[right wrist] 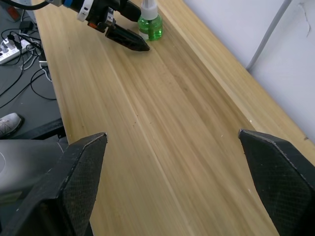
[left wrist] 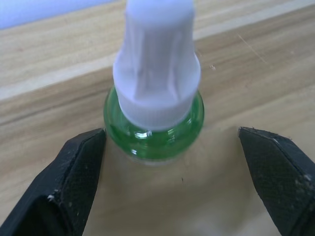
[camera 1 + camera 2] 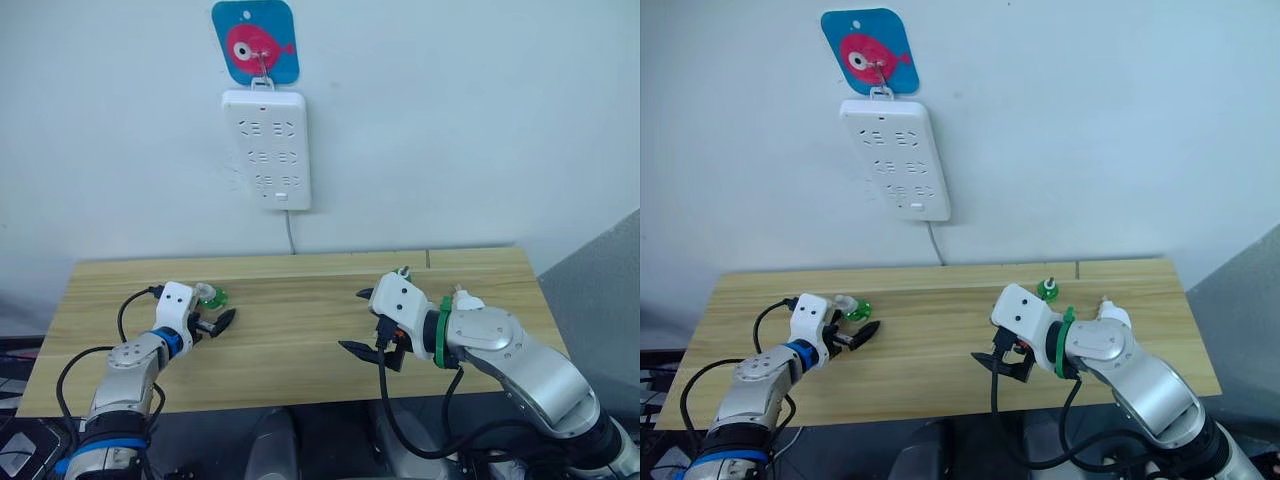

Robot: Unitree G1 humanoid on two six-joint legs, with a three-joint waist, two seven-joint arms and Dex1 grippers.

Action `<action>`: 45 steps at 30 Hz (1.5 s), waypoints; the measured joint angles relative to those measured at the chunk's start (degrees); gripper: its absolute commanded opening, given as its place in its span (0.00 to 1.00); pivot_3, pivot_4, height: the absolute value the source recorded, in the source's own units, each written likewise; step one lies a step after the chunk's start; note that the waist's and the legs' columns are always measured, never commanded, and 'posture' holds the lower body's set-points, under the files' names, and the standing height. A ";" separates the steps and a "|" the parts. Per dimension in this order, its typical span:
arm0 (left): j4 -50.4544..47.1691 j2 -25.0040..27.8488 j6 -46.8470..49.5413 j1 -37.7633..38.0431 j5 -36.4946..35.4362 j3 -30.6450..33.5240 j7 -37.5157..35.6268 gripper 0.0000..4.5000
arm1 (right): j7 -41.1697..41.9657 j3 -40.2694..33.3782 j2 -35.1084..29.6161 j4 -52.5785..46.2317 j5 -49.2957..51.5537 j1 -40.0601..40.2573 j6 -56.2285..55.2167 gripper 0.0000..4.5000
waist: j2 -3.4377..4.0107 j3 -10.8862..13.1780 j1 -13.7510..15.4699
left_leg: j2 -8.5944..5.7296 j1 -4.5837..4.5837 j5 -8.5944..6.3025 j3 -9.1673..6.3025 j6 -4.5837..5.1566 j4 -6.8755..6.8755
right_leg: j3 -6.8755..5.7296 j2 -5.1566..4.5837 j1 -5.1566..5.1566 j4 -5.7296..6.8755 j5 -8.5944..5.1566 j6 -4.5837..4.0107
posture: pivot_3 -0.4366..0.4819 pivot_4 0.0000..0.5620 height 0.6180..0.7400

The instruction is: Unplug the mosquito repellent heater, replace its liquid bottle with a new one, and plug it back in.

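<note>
A green liquid bottle with a white cap stands upright on the wooden table at the left. My left gripper is open around it, its fingers on either side and apart from the glass. A second green bottle stands near the table's back edge, behind my right gripper, which is open and holds nothing. Behind my right forearm lies a small white piece, probably the mosquito repellent heater, mostly hidden by the arm. The right wrist view looks across at the left gripper and its bottle.
A long white power strip hangs on the wall from a blue hook plate with a pink fish on it; nothing is plugged into it, and its cable drops behind the table. A bare stretch of table lies between the two grippers. Cables and a floor power strip lie beyond the table's left end.
</note>
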 measured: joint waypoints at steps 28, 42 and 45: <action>3.96 0.96 -9.01 0.87 0.83 -0.75 -3.13 0.50 | -3.48 -0.11 -1.00 -2.04 3.12 1.30 2.18 1.00 | 0.06 0.37 -1.37 | 0.02 -0.04 0.00 0.06 0.00 -0.36 | 0.05 -0.21 0.02 -0.46 0.10 0.28 | 0.28 0.49 1.00; -37.81 10.45 13.37 3.14 -8.30 -12.79 -25.20 0.50 | 1.70 -4.45 -0.12 4.07 7.85 -2.24 -1.91 1.00 | -0.08 0.18 -1.28 | -0.06 -0.18 0.05 -0.13 -0.05 -0.49 | -0.15 -0.15 -0.06 -0.48 0.26 0.00 | 0.29 0.33 1.00; -39.70 12.23 15.00 0.30 -8.33 -15.56 -28.98 0.50 | 2.70 -5.26 1.65 5.28 10.23 -5.15 -1.03 1.00 | -0.09 0.03 -1.75 | -0.08 -0.18 0.04 -0.09 -0.05 -0.49 | -0.15 -0.14 -0.10 -0.47 0.27 -0.02 | 0.29 0.27 1.00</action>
